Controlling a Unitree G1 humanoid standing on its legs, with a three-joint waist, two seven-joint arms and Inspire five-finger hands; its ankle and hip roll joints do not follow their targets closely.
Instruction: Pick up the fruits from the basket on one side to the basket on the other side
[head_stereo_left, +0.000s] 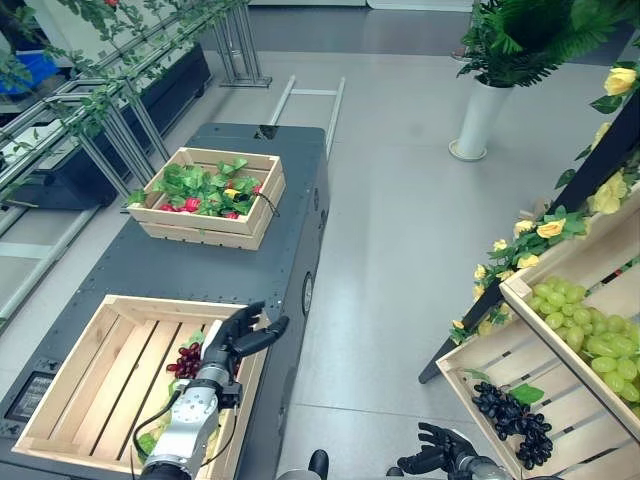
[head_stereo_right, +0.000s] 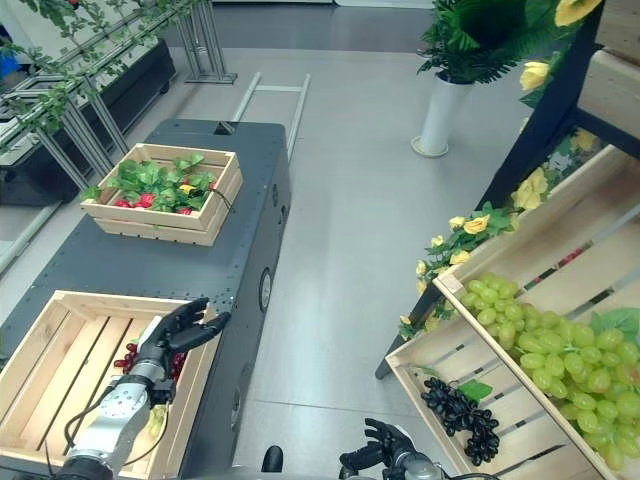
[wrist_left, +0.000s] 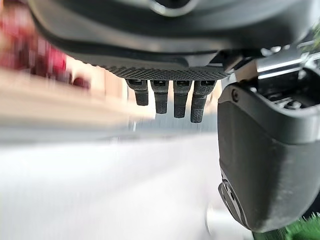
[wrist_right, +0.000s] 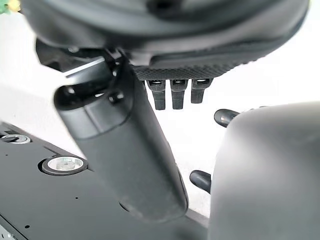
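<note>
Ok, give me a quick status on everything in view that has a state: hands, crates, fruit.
left hand: open, over the near crate, holding nothing
right hand: open, low by the shelf, holding nothing
near crate: on the dark table, mostly bare slats
red grapes: lying in the near crate, beside the left hand
far crate: filled with leaves and red fruit
dark grapes: on the lower shelf crate
green grapes: piled in the upper shelf crate

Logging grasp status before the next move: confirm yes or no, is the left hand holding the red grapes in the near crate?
No: the left hand is open above the near crate, and the red grapes lie on the slats beside it, ungripped.
</note>
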